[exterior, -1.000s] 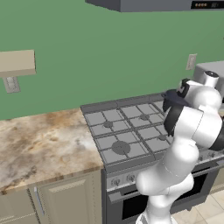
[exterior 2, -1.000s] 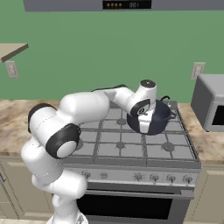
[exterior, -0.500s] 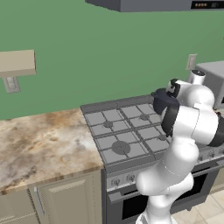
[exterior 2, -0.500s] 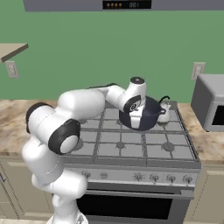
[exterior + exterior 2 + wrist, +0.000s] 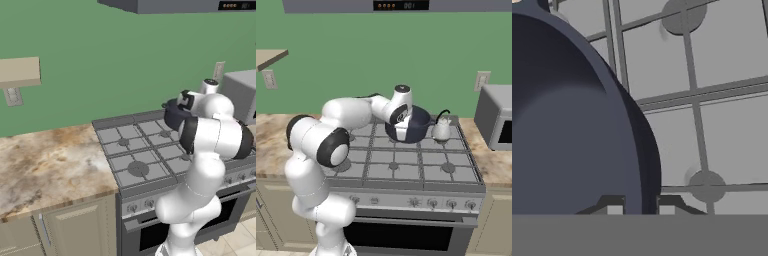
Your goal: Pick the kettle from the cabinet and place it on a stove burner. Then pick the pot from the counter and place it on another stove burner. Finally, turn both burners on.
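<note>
The dark navy pot [image 5: 417, 126] is over the back middle of the grey range [image 5: 421, 161], and I cannot tell whether it touches the grate. My gripper [image 5: 402, 133] is shut on the pot's near rim. In the hand view the pot [image 5: 572, 125] takes up the left side, its rim between my gripper's [image 5: 640, 207] tips, with two round burner caps [image 5: 706, 186] beside it. The small silver kettle [image 5: 441, 130] stands on the back right burner, just right of the pot. In the left base view the pot [image 5: 174, 114] shows behind my arm.
A grey microwave [image 5: 497, 117] stands on the counter right of the range. The marbled counter [image 5: 45, 160] lies left of the range, with the beige shelf board [image 5: 20, 71] on the wall above it. A range hood [image 5: 406, 5] hangs overhead.
My gripper has carried the pot leftward and a little toward the back of the range, away from the right side. The kettle has stayed put.
</note>
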Robot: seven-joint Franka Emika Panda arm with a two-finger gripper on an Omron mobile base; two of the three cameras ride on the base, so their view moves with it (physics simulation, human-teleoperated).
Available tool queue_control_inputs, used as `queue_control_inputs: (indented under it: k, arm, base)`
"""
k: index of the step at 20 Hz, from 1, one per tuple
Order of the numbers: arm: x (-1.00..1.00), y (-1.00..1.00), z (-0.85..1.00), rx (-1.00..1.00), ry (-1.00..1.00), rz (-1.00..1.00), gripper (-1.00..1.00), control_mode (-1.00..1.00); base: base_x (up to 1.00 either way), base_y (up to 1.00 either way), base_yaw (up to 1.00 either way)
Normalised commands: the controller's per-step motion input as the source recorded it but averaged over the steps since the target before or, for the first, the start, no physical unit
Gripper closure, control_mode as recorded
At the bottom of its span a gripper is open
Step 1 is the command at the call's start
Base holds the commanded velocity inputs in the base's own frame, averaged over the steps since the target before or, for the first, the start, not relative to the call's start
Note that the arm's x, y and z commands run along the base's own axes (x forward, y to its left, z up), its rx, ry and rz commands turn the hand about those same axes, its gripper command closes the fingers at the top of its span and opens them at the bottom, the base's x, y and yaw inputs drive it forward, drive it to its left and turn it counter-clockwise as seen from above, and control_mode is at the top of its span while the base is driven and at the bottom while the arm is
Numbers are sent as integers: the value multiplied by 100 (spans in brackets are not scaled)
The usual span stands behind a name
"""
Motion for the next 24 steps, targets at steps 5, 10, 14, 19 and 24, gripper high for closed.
queue_control_inputs:
  k: [5,10,14,19,24]
  arm:
    - [44,36,0,0,0,0,100,-100]
    - [41,29,-1,0,0,0,100,-100]
    - [36,19,-4,0,0,0,100,-100]
    - [34,16,-11,0,0,0,100,-100]
    - [27,12,-14,0,0,0,100,-100]
  base:
    - [0,0,0]
    - [0,0,0]
    - [0,0,0]
    - [0,0,0]
    - [0,0,0]
